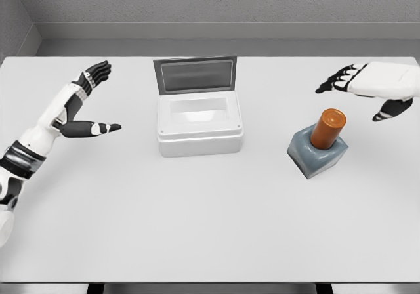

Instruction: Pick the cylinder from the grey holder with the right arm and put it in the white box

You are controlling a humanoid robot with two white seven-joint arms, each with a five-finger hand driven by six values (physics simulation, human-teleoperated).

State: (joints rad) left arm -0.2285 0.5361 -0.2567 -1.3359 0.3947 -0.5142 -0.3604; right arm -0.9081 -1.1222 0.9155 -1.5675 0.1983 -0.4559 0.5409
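The orange cylinder (328, 128) stands in the grey holder (317, 154) on the right side of the tabletop (210, 228), its lower part sunk in the holder's socket and its top leaning slightly to the right and away. Nothing grips it, so the task looks to be at its very first step: the reach for the pick.

The right hand (367, 87) hangs just beyond the cylinder and a little to its right, apart from it, with the black fingers (335, 79) spread and empty and the thumb pointing down toward the tabletop. The next move, as I judge it, calls for this hand to come nearer and lower, so that the fingers and thumb stand on either side of the exposed upper part of the cylinder before they close. The pull should then follow the cylinder's own tilt, or the holder may be dragged along with it.

The white box (200, 125) sits left of the holder, well apart from it, near the middle of the tabletop. Its grey lid (195, 75) stands up at the far edge, so the inside is open from above.

The left hand (92, 104) rests in the air at the far left, fingers loose and holding nothing.

By count: one cylinder, one holder, one box with one lid, two hands.
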